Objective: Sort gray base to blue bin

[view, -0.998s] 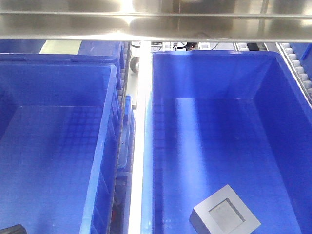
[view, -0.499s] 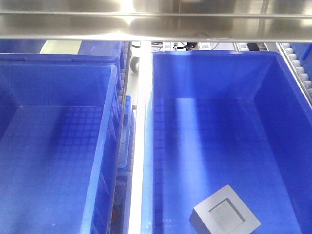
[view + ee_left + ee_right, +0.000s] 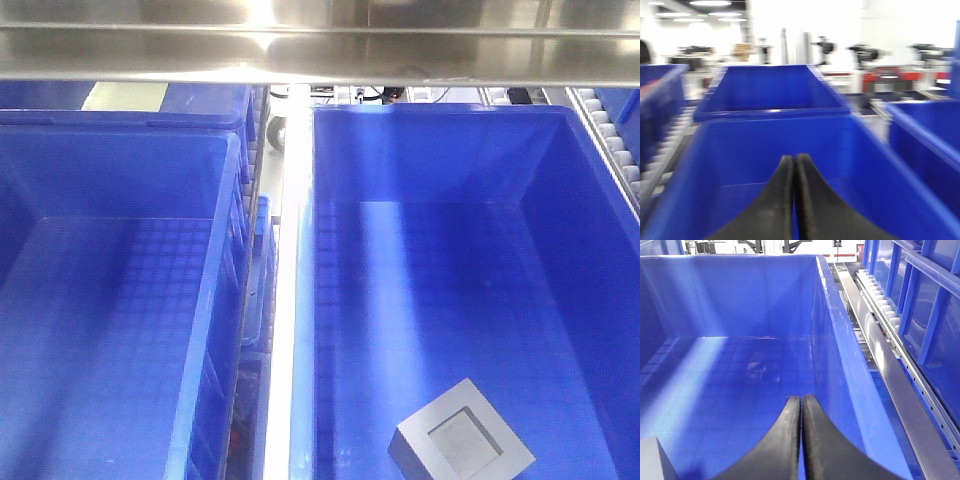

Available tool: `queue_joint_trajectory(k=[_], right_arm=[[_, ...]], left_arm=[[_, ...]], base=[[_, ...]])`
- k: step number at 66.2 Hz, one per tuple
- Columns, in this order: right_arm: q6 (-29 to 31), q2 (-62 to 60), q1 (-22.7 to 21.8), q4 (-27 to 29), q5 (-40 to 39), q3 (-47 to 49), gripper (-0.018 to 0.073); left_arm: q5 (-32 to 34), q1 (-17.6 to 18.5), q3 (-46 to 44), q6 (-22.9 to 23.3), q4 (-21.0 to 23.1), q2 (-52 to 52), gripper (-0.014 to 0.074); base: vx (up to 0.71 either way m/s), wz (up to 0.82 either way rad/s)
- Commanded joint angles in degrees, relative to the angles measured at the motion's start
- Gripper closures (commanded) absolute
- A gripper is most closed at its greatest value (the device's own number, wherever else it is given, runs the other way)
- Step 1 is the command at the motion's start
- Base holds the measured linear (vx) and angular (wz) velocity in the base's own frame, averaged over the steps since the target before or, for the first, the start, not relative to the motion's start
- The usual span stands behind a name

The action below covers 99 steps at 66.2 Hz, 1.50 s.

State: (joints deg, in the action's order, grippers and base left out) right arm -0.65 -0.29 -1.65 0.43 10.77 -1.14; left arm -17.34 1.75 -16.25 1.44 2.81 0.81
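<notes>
Matte gray cube-like base (image 3: 460,445) was plain; bright-blue plastic bin (image 3: 440,120) had grid-patterned floor; black gripper fingers (image 3: 815,440).

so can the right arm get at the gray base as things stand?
Probably yes. The gray base lies alone on the blue bin floor, recess up, nothing over it. The right end effector points nearly level from the near side of that bin, base at its lower left, but it is shut and must open first.

Bright overhead light; glare streaks on steel shelf (image 3: 320,45) and blue bin (image 3: 440,250) floor. Left wrist view motion-blurred, far background blown out white. Right wrist view sharp.
</notes>
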Motion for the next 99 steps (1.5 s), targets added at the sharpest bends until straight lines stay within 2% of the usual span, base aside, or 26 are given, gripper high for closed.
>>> queue_joint_trajectory(k=[1, 5, 10, 22, 39, 52, 99], right_arm=[[0.65, 1.03, -0.14, -0.43, -2.17, -0.56, 0.0564], [0.65, 1.03, -0.14, -0.43, -2.17, -0.56, 0.0564], [0.65, 1.03, -0.14, -0.43, -2.17, -0.56, 0.0564], [0.65, 1.03, -0.14, -0.43, -2.17, -0.56, 0.0564], [0.65, 1.03, -0.14, -0.43, -2.17, -0.56, 0.0564], [0.65, 1.03, -0.14, -0.43, -2.17, -0.56, 0.0564], [0.65, 1.03, -0.14, -0.43, -2.17, -0.56, 0.0564]], left_arm=[[4.57, -3.76, -1.32, 0.15, 0.06, 0.71, 0.0594], [5.42, -5.68, -0.43, 0.15, -1.02, 0.71, 0.0594], [7.4, -6.31, 1.52, 0.15, -2.49, 0.71, 0.0594], [12.38, -6.0, 9.03, 0.41, -2.81, 0.71, 0.0594], [13.98, -6.01, 16.59, 0.41, -2.81, 0.71, 0.0594], [10.34, -6.01, 16.59, 0.41, -2.81, 0.71, 0.0594], [10.52, -6.01, 16.55, 0.41, -2.81, 0.71, 0.0594]], base=[[0.0, 0.0], [0.0, 0.0], [0.0, 0.0], [0.0, 0.0], [0.0, 0.0], [0.0, 0.0], [0.0, 0.0]])
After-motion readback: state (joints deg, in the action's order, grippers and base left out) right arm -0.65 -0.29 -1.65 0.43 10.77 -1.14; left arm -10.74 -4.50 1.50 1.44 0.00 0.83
